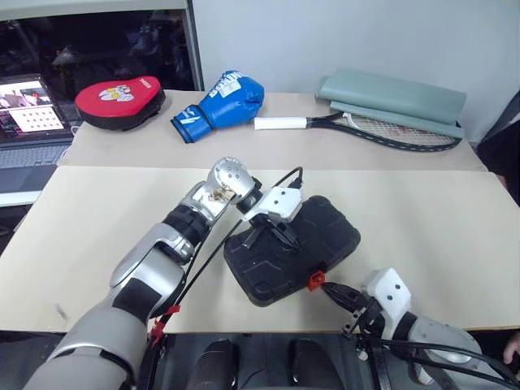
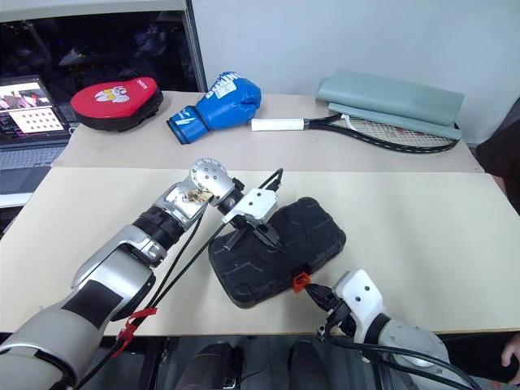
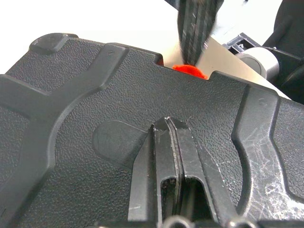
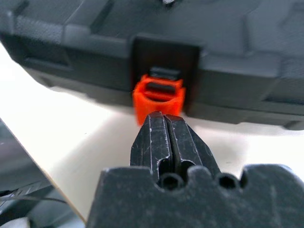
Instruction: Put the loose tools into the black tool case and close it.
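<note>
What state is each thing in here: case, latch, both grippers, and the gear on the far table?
black tool case: lid down, flat on the near table.
orange latch: sticking out from the case's front edge, not yet pressed flush.
left gripper: shut, tips on the lid.
right gripper: shut, tips at the latch.
red punch pad: lying flat.
blue boxing glove: lying on its side.
racket: lying flat, head partly under a grey cover.

I'm seeing even, bright room light washing over the pale table (image 1: 422, 236). In the right wrist view, the orange latch (image 4: 158, 97) is blurring softly.
</note>
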Motion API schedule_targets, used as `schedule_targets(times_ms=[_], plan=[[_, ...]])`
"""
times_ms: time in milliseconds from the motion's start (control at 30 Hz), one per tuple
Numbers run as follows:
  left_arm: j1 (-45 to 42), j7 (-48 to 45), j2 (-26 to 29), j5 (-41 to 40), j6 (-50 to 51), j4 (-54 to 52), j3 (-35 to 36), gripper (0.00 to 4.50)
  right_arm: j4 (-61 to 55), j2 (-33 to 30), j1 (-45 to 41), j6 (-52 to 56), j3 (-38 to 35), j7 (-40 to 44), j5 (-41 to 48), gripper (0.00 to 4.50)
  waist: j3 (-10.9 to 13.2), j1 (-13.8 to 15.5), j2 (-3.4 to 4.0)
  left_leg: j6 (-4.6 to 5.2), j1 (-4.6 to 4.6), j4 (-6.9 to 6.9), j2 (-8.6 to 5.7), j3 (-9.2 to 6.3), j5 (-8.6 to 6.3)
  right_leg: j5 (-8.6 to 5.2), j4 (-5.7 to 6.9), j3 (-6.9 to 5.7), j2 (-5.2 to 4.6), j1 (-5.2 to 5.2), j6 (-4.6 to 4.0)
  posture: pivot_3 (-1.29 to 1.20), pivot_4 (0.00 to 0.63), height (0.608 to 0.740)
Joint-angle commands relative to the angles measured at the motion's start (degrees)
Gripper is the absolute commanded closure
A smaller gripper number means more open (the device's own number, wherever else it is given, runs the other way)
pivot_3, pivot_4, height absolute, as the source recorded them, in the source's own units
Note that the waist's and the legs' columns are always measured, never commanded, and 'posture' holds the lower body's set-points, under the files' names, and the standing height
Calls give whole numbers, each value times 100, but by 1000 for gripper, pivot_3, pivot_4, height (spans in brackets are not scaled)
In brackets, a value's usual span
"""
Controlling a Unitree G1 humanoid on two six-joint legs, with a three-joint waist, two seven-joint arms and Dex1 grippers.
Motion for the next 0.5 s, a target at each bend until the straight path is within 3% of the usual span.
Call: schedule_targets(times_ms=[33,500], plan=[[101,-37,-101,399,-97,165,-178,4489,69,39,-187,-88,94,-98,-81,4500,0,21,0,0,-1,0,-1,0,0,0,-1,0,-1,0,1,0,150,737],[135,-37,-240,628,-262,389,-217,4489,197,288,-571,-81,75,-262,-41,4500,0,48,0,0,-4,1,-3,0,0,1,-3,-1,-3,-1,2,0,150,737]])
